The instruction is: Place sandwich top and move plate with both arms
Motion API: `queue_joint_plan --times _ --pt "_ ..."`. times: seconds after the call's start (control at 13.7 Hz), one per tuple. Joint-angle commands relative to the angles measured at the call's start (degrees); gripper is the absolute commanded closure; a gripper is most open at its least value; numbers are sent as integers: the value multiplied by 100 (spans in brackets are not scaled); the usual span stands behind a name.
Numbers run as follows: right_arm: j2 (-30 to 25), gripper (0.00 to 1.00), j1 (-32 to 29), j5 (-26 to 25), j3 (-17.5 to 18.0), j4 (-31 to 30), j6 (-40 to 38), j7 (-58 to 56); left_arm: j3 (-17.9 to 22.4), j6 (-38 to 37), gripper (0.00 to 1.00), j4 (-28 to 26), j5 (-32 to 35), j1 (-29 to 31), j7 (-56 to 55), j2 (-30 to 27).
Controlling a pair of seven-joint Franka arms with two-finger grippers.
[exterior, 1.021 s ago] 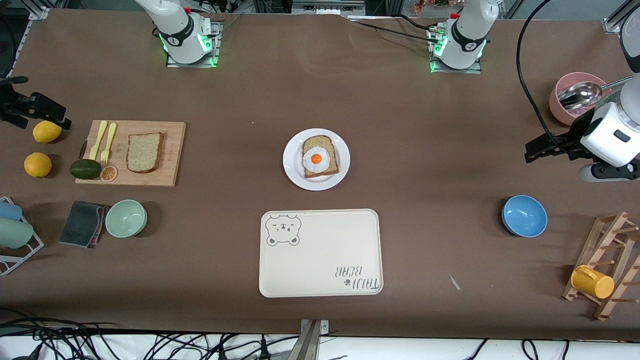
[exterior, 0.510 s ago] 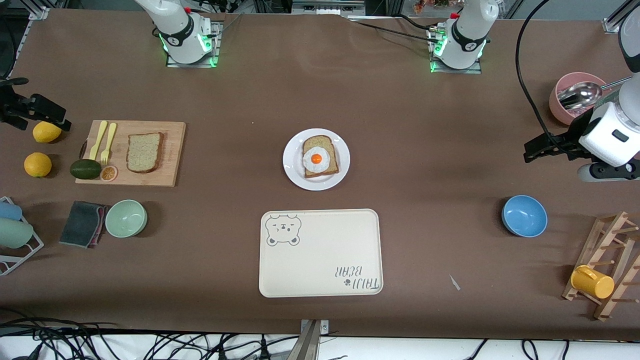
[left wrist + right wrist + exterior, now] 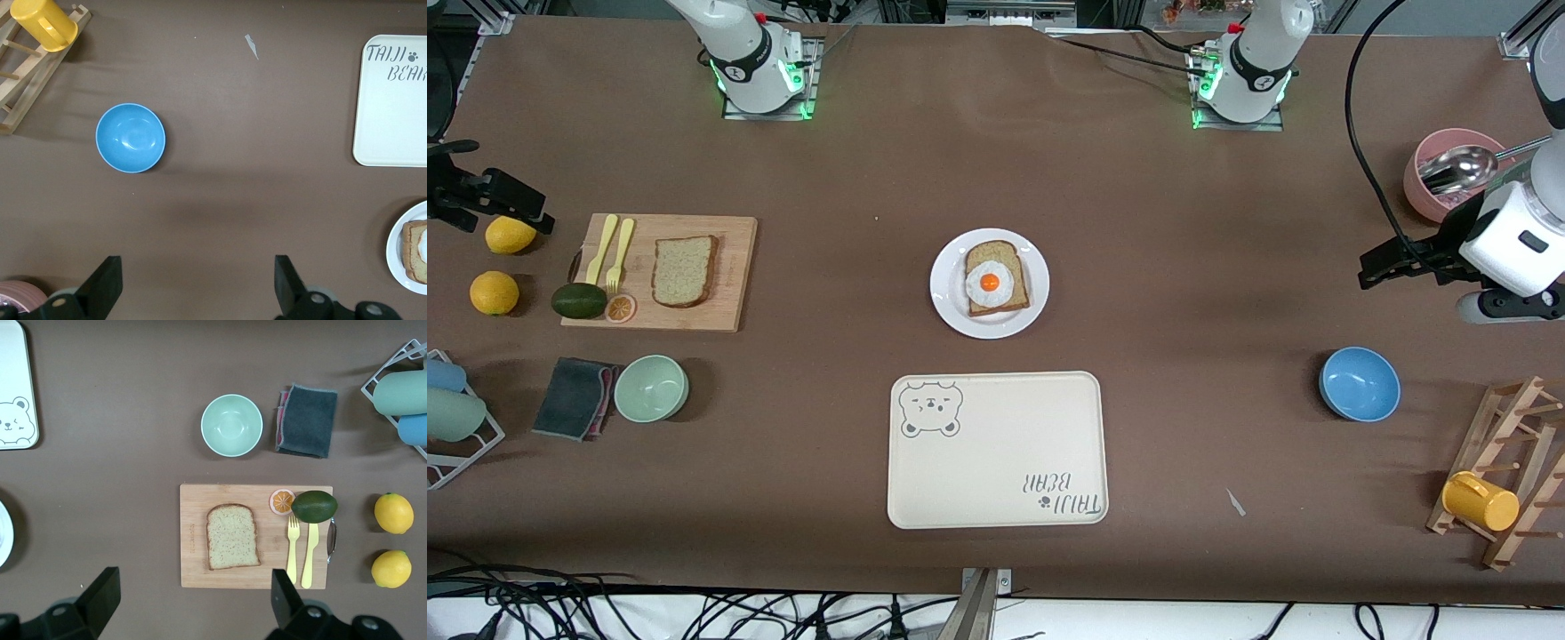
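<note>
Nothing is picked up yet. Our plate (image 3: 989, 284) sits just above the tray (image 3: 997, 450). The sandwich top (image 3: 684, 270) lies on the board (image 3: 660, 272). Our right gripper (image 3: 191, 600) hangs open over it and must drop down. Our left gripper (image 3: 199, 283) waits open above bare table near the blue bowl (image 3: 130, 137).

The plate (image 3: 408, 250) (left wrist view) is cut by the edge.

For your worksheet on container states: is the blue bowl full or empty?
Empty: the blue bowl shows only its bare glossy inside in the left wrist view.
</note>
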Motion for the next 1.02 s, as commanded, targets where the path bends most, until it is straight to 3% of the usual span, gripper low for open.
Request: queue_joint_plan --times 0.0,0.95 --pt "-9 0 2 60 0 40 -3 8 14 -80 0 79 -157 21 47 -7" --pt "88 0 11 16 0 67 -55 -88 23 -80 0 79 -157 29 47 -7"
